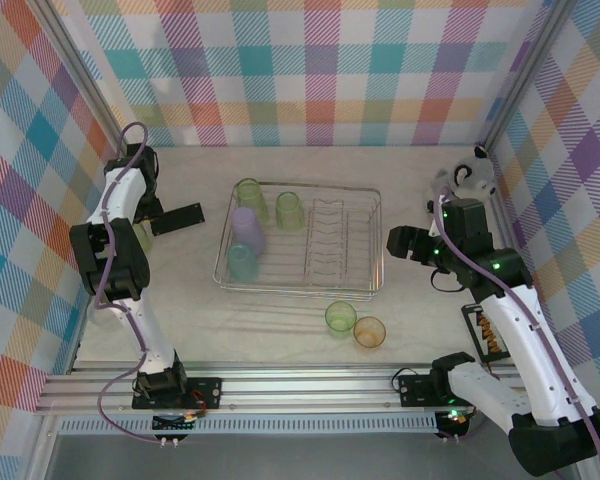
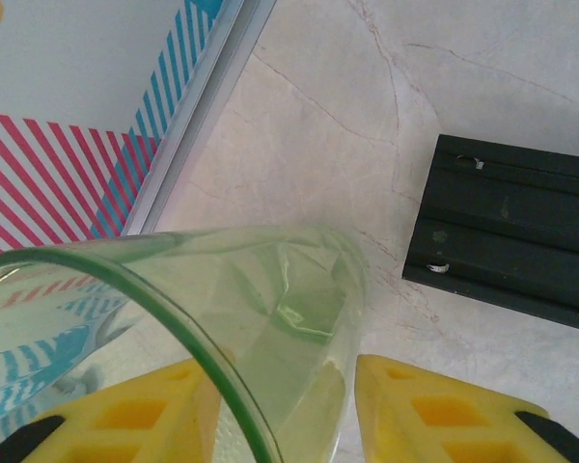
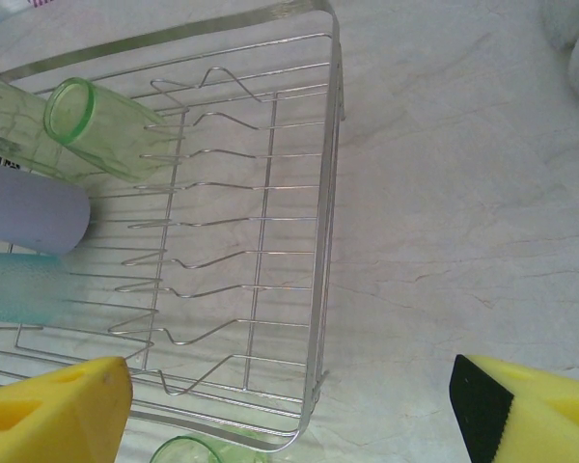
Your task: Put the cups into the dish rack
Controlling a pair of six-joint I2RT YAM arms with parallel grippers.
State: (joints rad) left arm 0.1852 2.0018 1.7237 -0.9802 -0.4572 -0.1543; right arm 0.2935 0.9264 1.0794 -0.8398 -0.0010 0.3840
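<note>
Now: left jaws straddle tall green cup [image 2: 270, 318] by wall, left of dish rack [image 3: 330, 193]; can't tell if pads bite. I'd squeeze gently, lift clear of worktop [image 2: 318, 116]. Right jaws wide open, empty.

The left arm [image 1: 110, 255] rises from its base, folds at the elbow and turns its wrist down, its claw [image 2: 275, 376] partly open with both yellow pads astride a green cup [image 2: 270, 289]. The right arm [image 1: 515, 310] reaches forward and inward, its claw [image 3: 289, 395] spread wide and angled downward.
</note>
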